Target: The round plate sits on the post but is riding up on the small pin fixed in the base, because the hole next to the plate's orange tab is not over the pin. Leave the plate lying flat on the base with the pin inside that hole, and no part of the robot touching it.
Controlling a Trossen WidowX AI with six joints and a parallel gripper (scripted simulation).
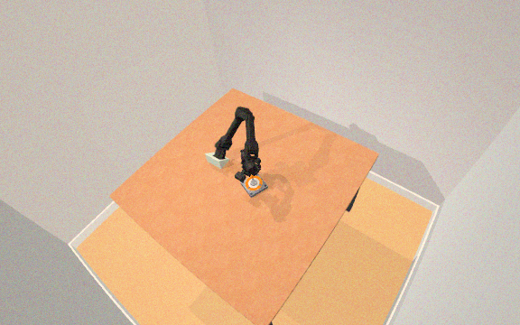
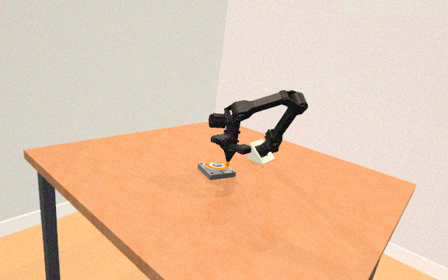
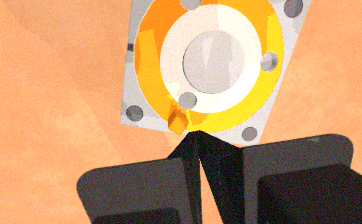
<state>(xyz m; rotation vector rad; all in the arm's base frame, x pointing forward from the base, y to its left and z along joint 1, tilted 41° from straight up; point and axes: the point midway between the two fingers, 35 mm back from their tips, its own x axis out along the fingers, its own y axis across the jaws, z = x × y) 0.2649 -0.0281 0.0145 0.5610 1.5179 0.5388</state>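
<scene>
One black arm (image 2: 263, 105) stands on the orange desk (image 2: 286, 218), rising from a pale wedge-shaped foot (image 2: 260, 155) and folding over to point its claw (image 2: 229, 159) straight down. The claw is clenched on nothing, its two dark fingers pressed into a single wedge whose tip sits just at the near edge of the plate.

The plate (image 3: 152, 65) is a flat ring, yellow-orange and glossy with patchy reflections, with a white inner band around a round grey post (image 3: 213, 61) at its centre. It rests on a square grey base (image 3: 277, 107) with small round dots at its corners. The base lies near the middle of the desk.

Only the wrist view, in its upper middle, shows the detail: a small orange tab (image 3: 176, 120) juts from the plate's lower left rim, and just above it sits a grey circle (image 3: 187, 100); whether that is the hole or the pin I cannot tell. Another grey circle (image 3: 269, 61) shows on the ring's right side. The base's top edge is cut off by the frame.

In the top and outside views the plate is only a tiny orange ring (image 1: 254, 181), and its tilt cannot be made out.
</scene>
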